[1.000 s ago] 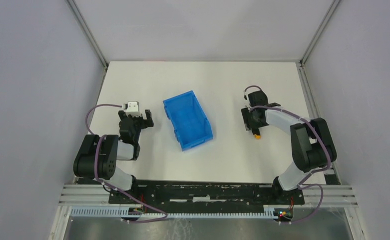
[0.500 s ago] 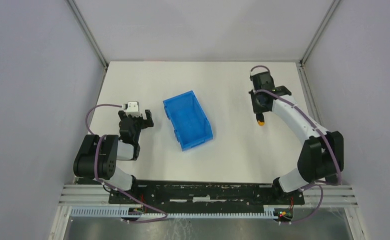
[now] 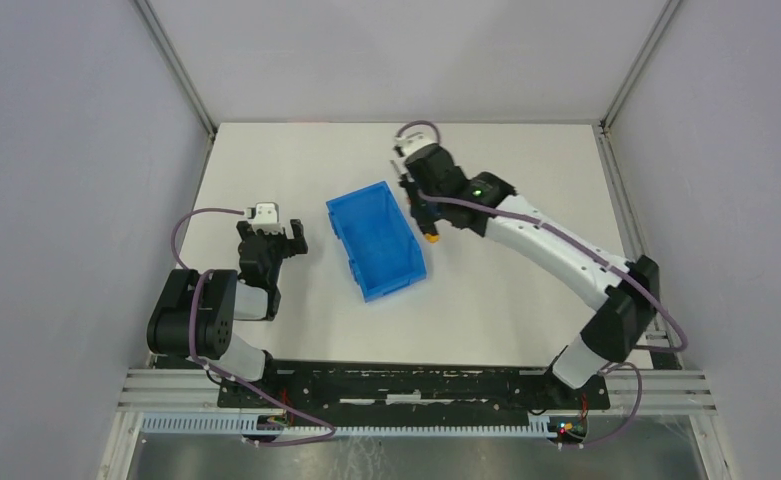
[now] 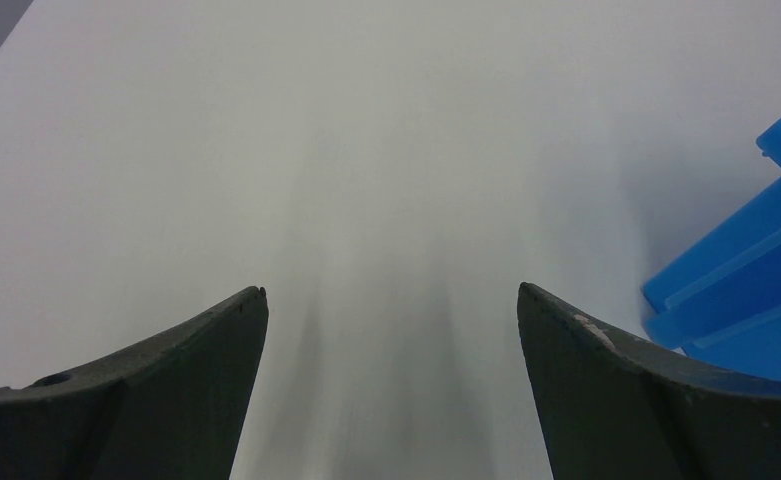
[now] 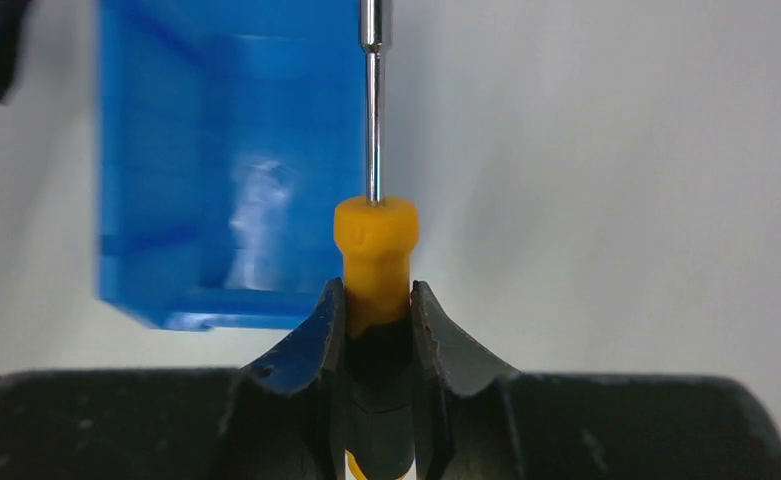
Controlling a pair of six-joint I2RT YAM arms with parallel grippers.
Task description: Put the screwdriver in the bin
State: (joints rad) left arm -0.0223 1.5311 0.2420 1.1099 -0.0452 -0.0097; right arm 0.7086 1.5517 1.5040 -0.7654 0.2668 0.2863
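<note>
We see the right hand clenched on the screwdriver. Its two dark fingers press the handle from either side in the lower middle of the right wrist view. The orange collar of the handle sticks out past the fingertips. The thin silver shaft runs straight up from it to the top edge of the frame. The black part of the handle sits between the fingers, and a bit of yellow shows at the very bottom.

The bin fills the upper left of that view, open side toward the camera and with nothing inside it. The shaft lines up along the bin's right wall, and the handle lies just right of it over the white bench.

In the top view the right arm reaches from the lower right to the upper middle of the frame. There the hand is just beside the bin's upper right corner, and the orange end shows below it, close to the right wall. We cannot tell how high it is held.

The left hand is released, with its fingers spread wide over bare bench and nothing between them. It sits left of the bin in the top view, apart from it, and a blue corner of the bin shows at the right edge of the left wrist view.
</note>
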